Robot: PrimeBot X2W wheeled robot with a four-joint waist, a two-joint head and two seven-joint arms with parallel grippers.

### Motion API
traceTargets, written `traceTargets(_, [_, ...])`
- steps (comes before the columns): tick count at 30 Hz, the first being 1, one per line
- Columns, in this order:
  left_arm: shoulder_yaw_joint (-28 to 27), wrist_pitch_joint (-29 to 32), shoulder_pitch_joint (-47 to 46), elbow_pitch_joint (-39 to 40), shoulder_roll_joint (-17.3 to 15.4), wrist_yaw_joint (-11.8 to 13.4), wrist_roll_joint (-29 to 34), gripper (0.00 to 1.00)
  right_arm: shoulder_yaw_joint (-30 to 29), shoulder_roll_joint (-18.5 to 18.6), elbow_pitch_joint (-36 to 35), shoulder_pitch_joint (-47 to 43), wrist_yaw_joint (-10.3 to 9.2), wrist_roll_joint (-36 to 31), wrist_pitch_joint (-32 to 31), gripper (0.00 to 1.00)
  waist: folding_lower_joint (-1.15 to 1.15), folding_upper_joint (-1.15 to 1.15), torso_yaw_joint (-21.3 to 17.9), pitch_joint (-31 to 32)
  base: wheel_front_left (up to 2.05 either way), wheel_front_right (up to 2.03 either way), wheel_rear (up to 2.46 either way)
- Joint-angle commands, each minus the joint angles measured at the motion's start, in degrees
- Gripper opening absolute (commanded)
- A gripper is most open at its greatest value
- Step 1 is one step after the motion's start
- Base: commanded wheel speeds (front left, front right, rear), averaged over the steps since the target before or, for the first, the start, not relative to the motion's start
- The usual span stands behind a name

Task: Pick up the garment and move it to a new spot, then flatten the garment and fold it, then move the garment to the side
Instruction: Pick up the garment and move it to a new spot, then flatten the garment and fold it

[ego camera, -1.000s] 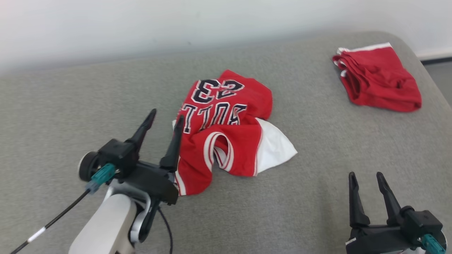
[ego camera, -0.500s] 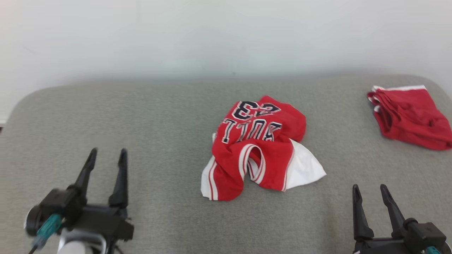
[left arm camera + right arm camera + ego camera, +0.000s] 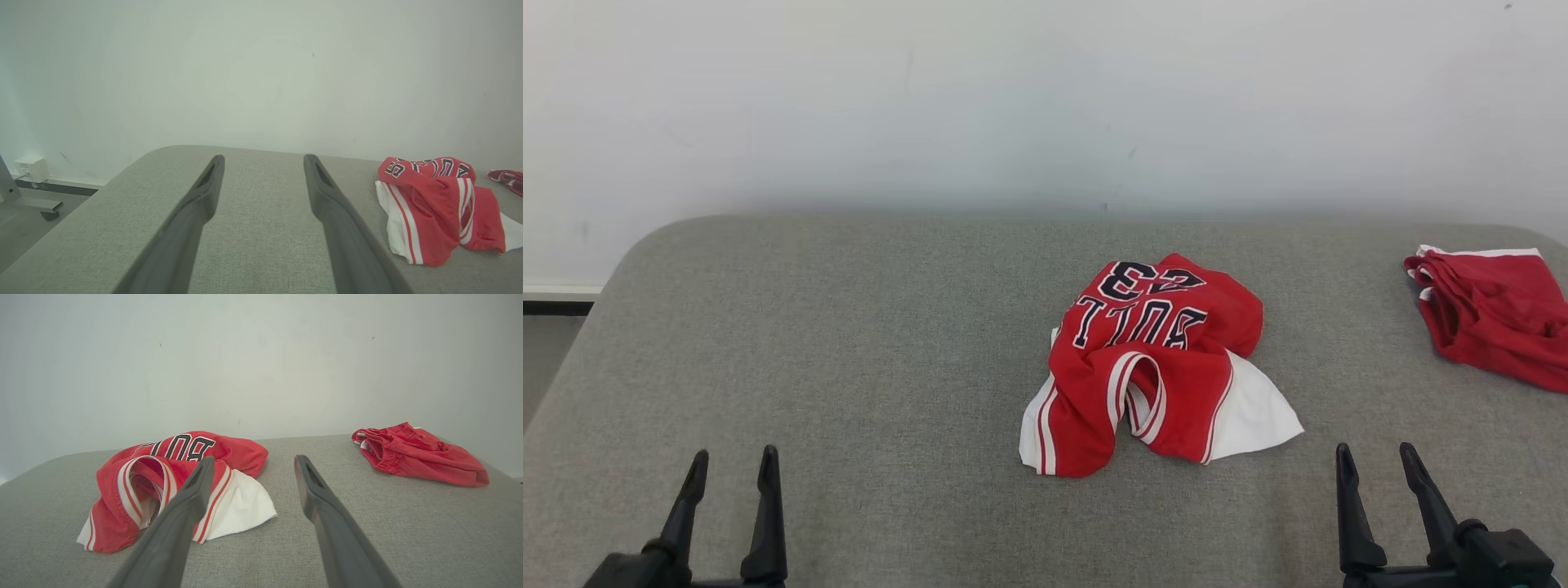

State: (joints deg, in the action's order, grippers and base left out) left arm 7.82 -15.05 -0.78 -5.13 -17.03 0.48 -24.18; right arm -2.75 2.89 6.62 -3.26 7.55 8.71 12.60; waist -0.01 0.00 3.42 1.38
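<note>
Head view: grey table against a pale wall, with the garment lying on it and both arms low at the near edge.
Garment, place: a little toward 3 o'clock of the table's middle, in a crumpled heap; neither gripper touches it.
Garment, lie: red with white trim. The dark lettering and number sit at its 12 o'clock side, upside down to the robot. A striped opening gapes toward 6 o'clock and a white flap spills out at 4 o'clock.
Left gripper: at 7 o'clock, fingers spread wide and holding nothing, pointing toward 12 o'clock over bare table. The garment is well apart at its 2 o'clock.
Right gripper: at 5 o'clock, fingers likewise wide and empty. The garment is near, at its 11 o'clock.
Red bundle: at 2 to 3 o'clock by the table's right edge, well apart from the garment. It is likely set out there so the middle is free for spreading.
Posture, reason: judged a ready stance. With the fingers wide on either side of the heap, each arm can reach a different edge of it.
Stage: judged not flat and not folded; flattening, folding and the move aside are yet to do.
Best hold: probably the striped hem at the heap's 7 o'clock and the white flap at 4 o'clock, since both lie clear of the bunched middle.
Risk: the cloth is thin and the layers are bunched, so a pinch may catch more than one layer.
</note>
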Motion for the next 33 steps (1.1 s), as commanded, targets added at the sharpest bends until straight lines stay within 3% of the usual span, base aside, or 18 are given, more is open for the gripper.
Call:
traceTargets(1, [-0.92, -0.17, 1.79, 0.18, 0.6, -0.46, 0.52, 1.0, 0.25, -0.01, -0.24, -0.67, -0.14, 0.4, -0.14, 1.0, 0.01, 0.0, -0.11, 0.05, 0.0, 0.0, 0.0])
traceTargets(15, [-4.08, -0.17, 4.05, -1.17, 4.36, -2.47, 3.35, 1.0, 0.27, 0.0, -0.36, -1.53, -0.14, 0.51, -0.76, 1.0, 0.01, 0.0, -0.13, 0.12, 0.0, 0.0, 0.0])
traceTargets(33, [-6.44, -0.17, 3.8, -2.18, 6.26, -4.63, 5.93, 1.0, 0.24, 0.0, -0.18, -1.78, -0.14, 0.62, -0.83, 1.0, 0.01, 0.0, -0.28, -0.07, 0.0, 0.0, 0.0])
